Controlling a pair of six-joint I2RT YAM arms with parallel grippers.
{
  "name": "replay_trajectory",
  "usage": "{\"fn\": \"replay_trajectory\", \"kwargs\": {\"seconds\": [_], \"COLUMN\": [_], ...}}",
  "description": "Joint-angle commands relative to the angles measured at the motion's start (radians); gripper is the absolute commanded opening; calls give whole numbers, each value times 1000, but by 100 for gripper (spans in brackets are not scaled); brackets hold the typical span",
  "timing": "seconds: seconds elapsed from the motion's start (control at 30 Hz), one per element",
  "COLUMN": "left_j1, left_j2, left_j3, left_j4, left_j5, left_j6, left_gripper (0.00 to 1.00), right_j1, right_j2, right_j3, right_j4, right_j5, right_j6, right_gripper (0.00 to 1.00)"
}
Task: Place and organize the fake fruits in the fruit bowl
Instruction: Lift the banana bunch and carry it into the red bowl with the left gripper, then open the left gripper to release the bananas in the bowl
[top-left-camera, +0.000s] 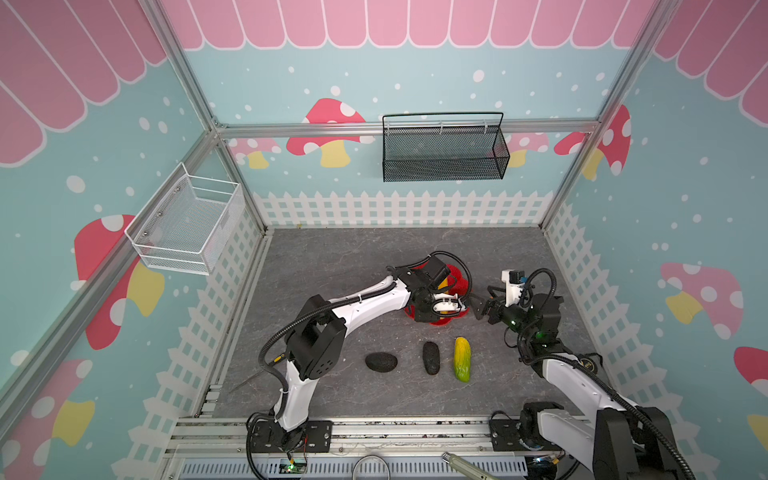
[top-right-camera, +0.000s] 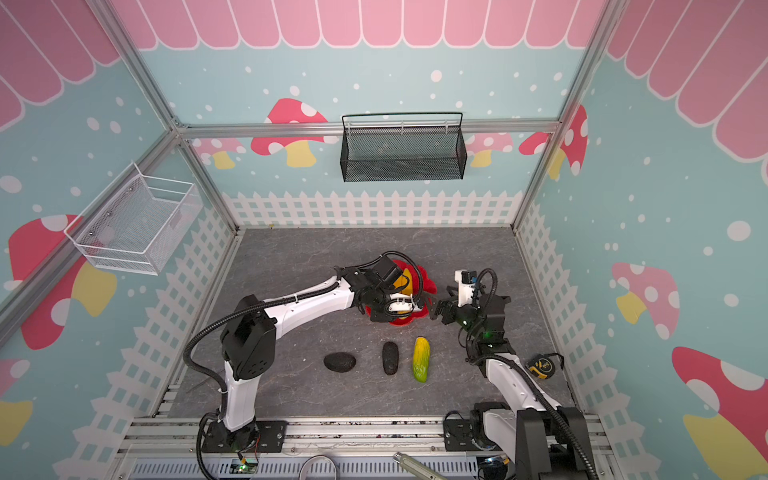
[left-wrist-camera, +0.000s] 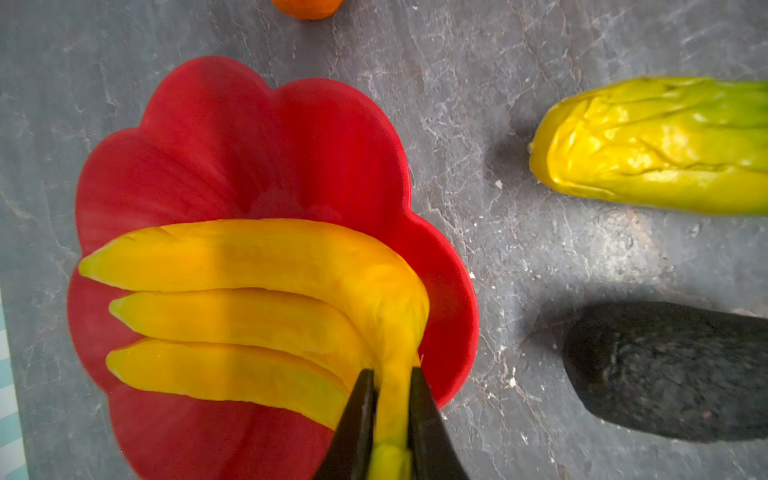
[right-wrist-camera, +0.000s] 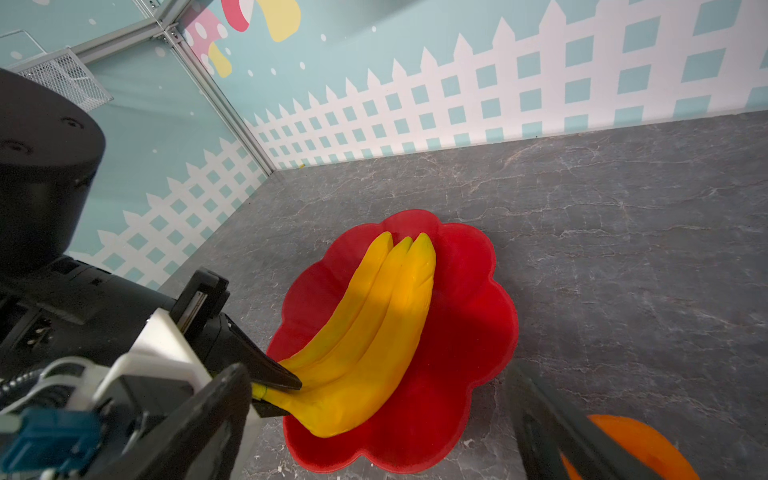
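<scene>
We see the shallow glossy red flower-shaped bowl (top-left-camera: 456, 275) near the middle of the grey marbled table (top-left-camera: 332, 257), a little toward 1 o'clock in both top views. The yellow three-fingered banana bunch (right-wrist-camera: 374, 332) lies across the inside of the bowl, with its stem end reaching over the scalloped rim. The left gripper (left-wrist-camera: 392, 372) is clamped on that stem: in both wrist views its two black fingers (left-wrist-camera: 357, 415) press the stem from either side.

At 3 o'clock from the bowl, the right gripper (top-left-camera: 478, 309) hangs with its jaws spread wide and nothing between them. The small round orange (right-wrist-camera: 640, 440) sits on the table close to the bowl but apart from its rim. It lies partly behind one finger of that gripper, and we cannot find it in the top views.

Three fruits lie in a row on the table at 6 o'clock from the bowl, well apart from it. From 9 to 3 o'clock they are a dark bumpy oval (top-left-camera: 381, 361), a second dark bumpy oval (top-left-camera: 431, 358) and the yellow-green oblong fruit (top-left-camera: 461, 359).
</scene>
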Motion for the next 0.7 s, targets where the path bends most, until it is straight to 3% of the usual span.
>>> {"fn": "replay_trajectory", "kwargs": {"seconds": [0.0,0.33,0.67], "left_j1": [-9,-9,-2], "left_j2": [12,-42,-225], "left_j3": [30,-21,-99], "left_j4": [-12,48,149], "left_j5": [-12,-8,49], "left_j6": [20,34,-11], "left_gripper": [21,36,54], "right_j1": [-8,-15,-18], "right_j2": [24,41,29], "right_j3": [13,14,10], "right_j4": [-11,-17,-20], "right_j5": [-10,5,26], "right_j6": [9,19,18], "right_gripper": [98,98,99]}}
